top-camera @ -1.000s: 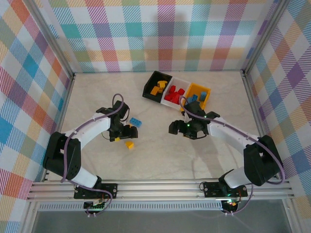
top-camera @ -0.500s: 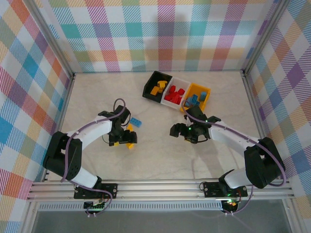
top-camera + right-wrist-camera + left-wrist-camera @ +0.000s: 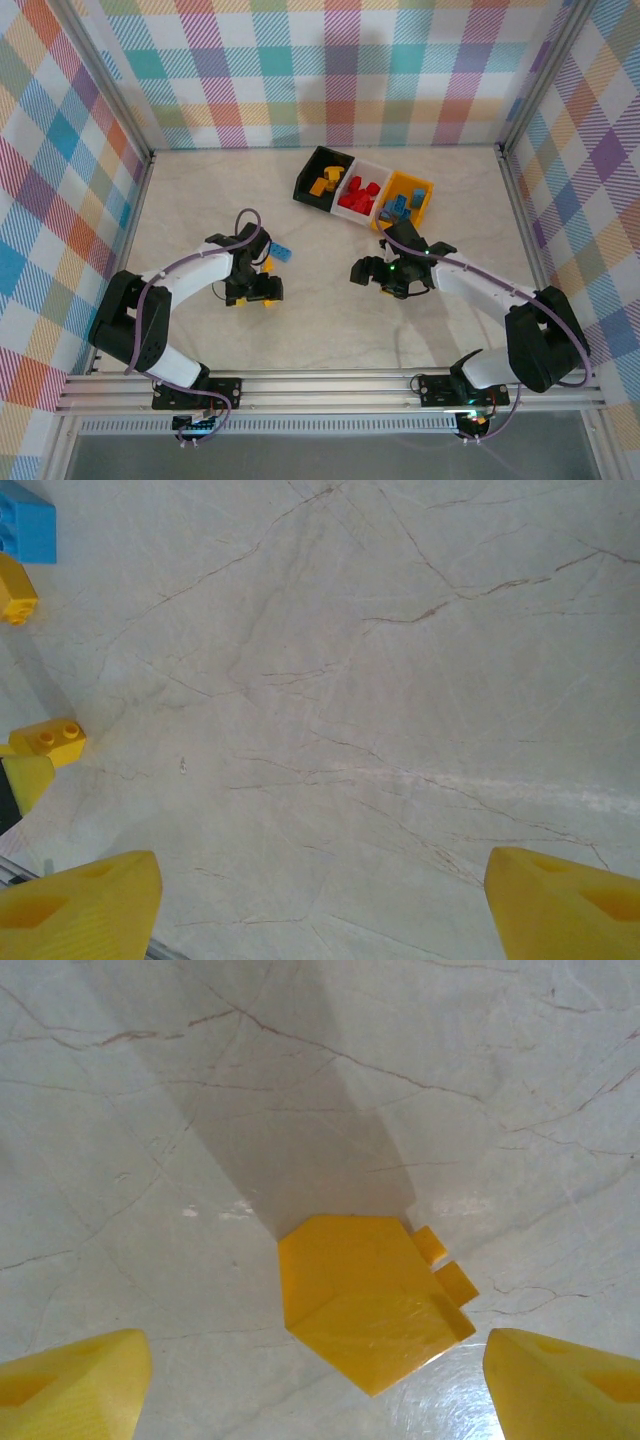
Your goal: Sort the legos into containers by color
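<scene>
While the left fingers are standing spread wide, the yellow lego is lying on the table in the gap between them. It is sitting nearer the right-hand tip and is touching neither one. Two of its studs are sticking out sideways toward that tip.

From the top view, this same lego is resting left of the table's middle, at the tip of the left arm. A blue lego is lying just beyond it, toward the bins. The right wrist view is picking up that blue lego with a second, smaller yellow lego just beside it.

The right fingers are also standing spread, hanging over bare marble near the table's middle, well apart from the loose legos.

At the far side, the three containers are sitting joined in a row:
- the black bin is holding yellow legos
- the white bin is holding red ones
- the orange-yellow bin is holding blue ones
</scene>
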